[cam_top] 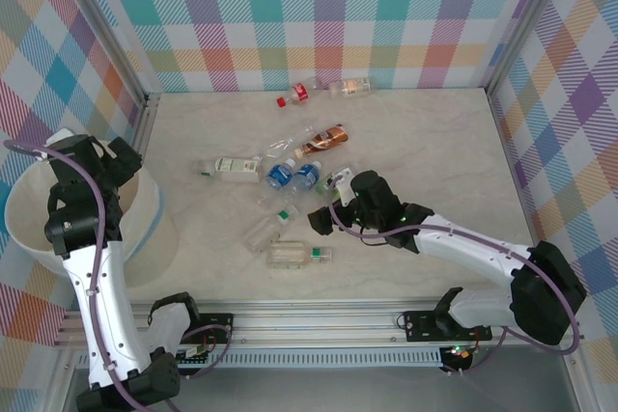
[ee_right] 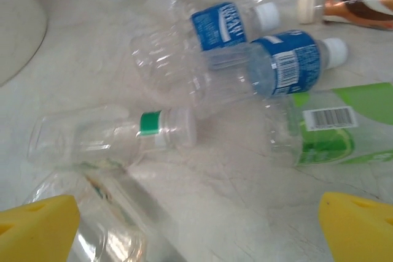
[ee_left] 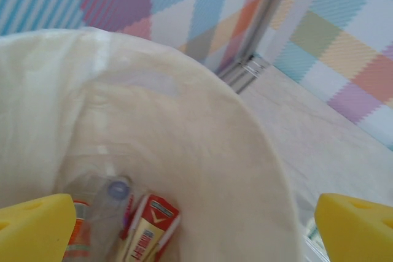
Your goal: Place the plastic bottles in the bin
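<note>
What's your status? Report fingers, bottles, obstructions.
Left fingers open over bin, empty. Right fingers open, low over bottle pile, empty. Some bottles in bin, most on table. Pile crowded, bottles overlapping.

About ten loose plastic bottles [cam_top: 280, 176], two more inside one bin [cam_top: 153, 227]

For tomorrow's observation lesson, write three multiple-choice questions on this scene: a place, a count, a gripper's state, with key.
1. Where is the left gripper?
A. Above the bin
B. At the far wall
C. Resting by its base

2. How many blue-labelled bottles lie on the table?
A. One
B. Two
C. Four

3. How are the right gripper's jaws?
A. Shut on a cap
B. Shut on a bottle
C. Open, empty

Key:
1 A: its camera looks down into the bin.
2 B: two lie side by side.
3 C: its yellow fingers stand wide apart.
</note>
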Controlling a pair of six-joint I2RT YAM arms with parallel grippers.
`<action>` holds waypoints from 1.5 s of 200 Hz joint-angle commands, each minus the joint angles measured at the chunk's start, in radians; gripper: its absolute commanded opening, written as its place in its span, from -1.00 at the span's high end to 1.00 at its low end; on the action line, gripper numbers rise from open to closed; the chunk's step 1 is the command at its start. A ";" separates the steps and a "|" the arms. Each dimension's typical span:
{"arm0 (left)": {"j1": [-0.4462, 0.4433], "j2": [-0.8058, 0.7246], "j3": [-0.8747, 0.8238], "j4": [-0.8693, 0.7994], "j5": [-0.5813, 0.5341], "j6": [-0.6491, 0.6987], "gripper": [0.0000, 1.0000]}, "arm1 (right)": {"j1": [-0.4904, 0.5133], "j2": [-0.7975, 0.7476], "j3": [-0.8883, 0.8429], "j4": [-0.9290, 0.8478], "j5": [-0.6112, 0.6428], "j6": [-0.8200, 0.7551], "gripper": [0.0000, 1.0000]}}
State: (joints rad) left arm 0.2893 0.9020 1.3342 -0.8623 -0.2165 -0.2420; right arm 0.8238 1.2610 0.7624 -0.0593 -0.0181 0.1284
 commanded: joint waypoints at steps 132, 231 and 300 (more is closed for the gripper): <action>-0.449 0.046 -0.167 0.331 0.563 -0.181 -1.00 | 0.017 0.228 0.137 -0.353 -0.388 -0.625 -0.79; -0.452 -0.024 -0.357 0.446 0.645 -0.230 -1.00 | 0.103 0.445 0.249 -0.389 -0.297 -0.895 -0.70; -0.452 -0.037 -0.374 0.399 0.617 -0.207 -1.00 | 0.118 0.486 0.227 -0.344 -0.191 -0.968 -0.37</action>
State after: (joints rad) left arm -0.1547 0.8795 0.9733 -0.4660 0.4026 -0.4564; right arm 0.9314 1.7378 0.9913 -0.4339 -0.2321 -0.7906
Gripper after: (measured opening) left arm 0.999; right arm 0.715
